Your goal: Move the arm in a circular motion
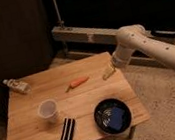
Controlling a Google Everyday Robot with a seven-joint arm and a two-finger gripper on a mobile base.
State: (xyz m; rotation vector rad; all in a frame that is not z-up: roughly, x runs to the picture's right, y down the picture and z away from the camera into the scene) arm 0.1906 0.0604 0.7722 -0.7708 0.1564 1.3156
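Observation:
The large white arm of thick smooth tubes reaches in from the right edge, bends at a rounded joint and points down-left. Its small tan gripper hangs well above the right rear part of the wooden table. It is empty and touches nothing. An orange carrot lies on the table a little to the gripper's left.
On the table stand a clear plastic cup, a black striped flat object at the front, a dark bowl with a blue item and cutlery, and a small bottle lying at the far left. A metal rack base runs behind.

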